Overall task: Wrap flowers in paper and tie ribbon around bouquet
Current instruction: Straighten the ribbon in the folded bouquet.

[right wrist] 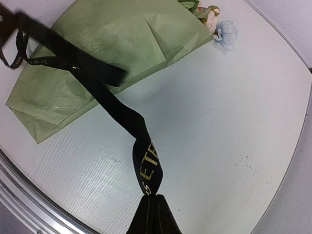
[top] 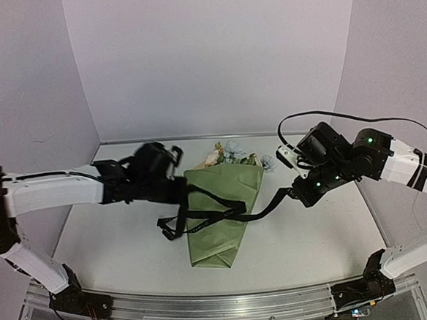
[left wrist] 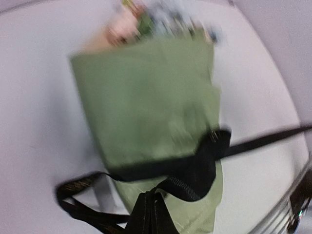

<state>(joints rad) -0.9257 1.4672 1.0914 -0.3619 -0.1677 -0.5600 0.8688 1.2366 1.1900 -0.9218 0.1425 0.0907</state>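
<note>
Top external view shows the bouquet (top: 215, 240) lying flat on the table (top: 109, 240), its green paper (top: 230, 184) folded into a cone that holds the flowers (top: 231, 156), whose pink, cream and blue blooms poke out of the wide far end. The black ribbon (top: 228, 214) crosses the bouquet's middle; the left gripper (left wrist: 152, 209) is clamped on it at the bouquet's left edge, beside a slack loop, and the right gripper (right wrist: 155, 197) pinches the other end off the bouquet's right side. Held from both sides like this, the ribbon seems set up for being stretched out straight.
</note>
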